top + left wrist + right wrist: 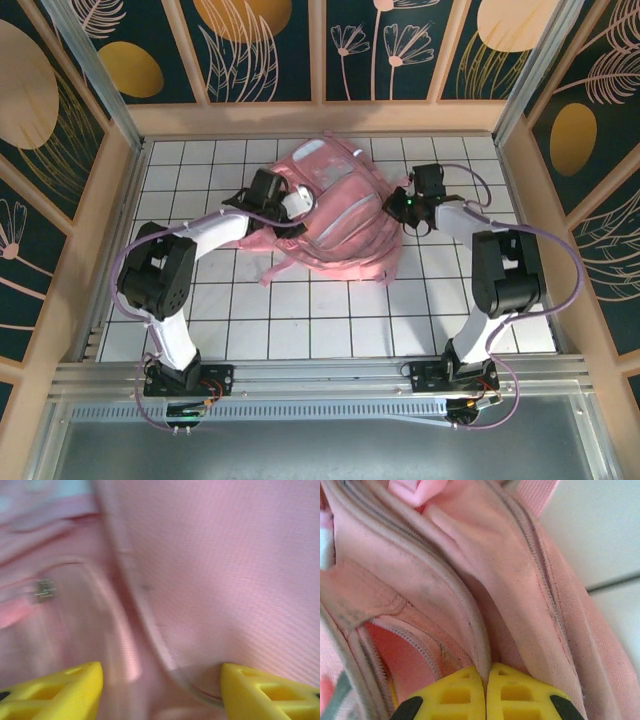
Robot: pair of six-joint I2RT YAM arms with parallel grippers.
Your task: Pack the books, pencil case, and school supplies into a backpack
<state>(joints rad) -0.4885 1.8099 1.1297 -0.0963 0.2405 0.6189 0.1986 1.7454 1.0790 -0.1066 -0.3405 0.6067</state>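
The backpack [340, 240] lies slumped in the upper middle of the top view on the gridded table [300, 320], with a gripper at each flank, so the step in hand looks like working its zipped opening. The right gripper [486, 692], at bottom centre of its wrist view, has its fingers pressed together at a zipper edge. The left gripper [160, 690] has its fingers apart over blurred pink cloth, clamping nothing. Next, the left likely needs a firm fold of the opposite edge.
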